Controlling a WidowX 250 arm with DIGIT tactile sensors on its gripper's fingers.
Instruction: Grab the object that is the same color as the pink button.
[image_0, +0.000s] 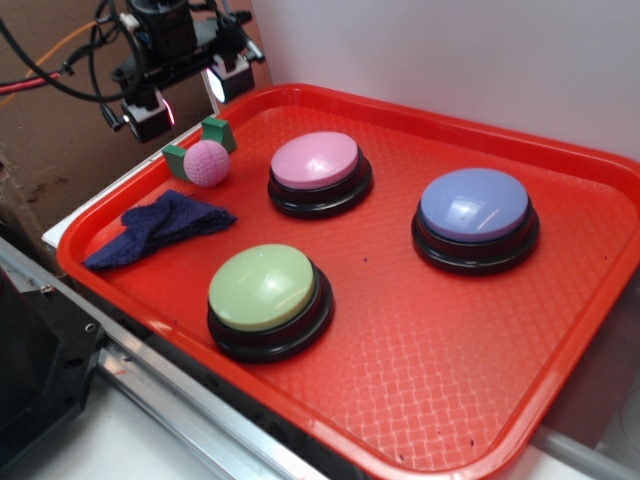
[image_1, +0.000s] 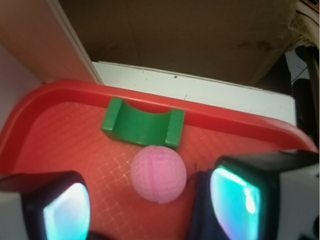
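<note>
In the tray's far-left corner, I'm hovering the gripper with jaws spread wide. The pink ball is sitting just ahead between them, touching the green block.

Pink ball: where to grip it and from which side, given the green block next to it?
Take the pink ball across its middle, coming down from above, with the open gripper closing side to side. It is round, so only the widest part holds. The green block sits right behind it, toward the tray rim, and the blue cloth lies nearby; its flanks look free.
</note>
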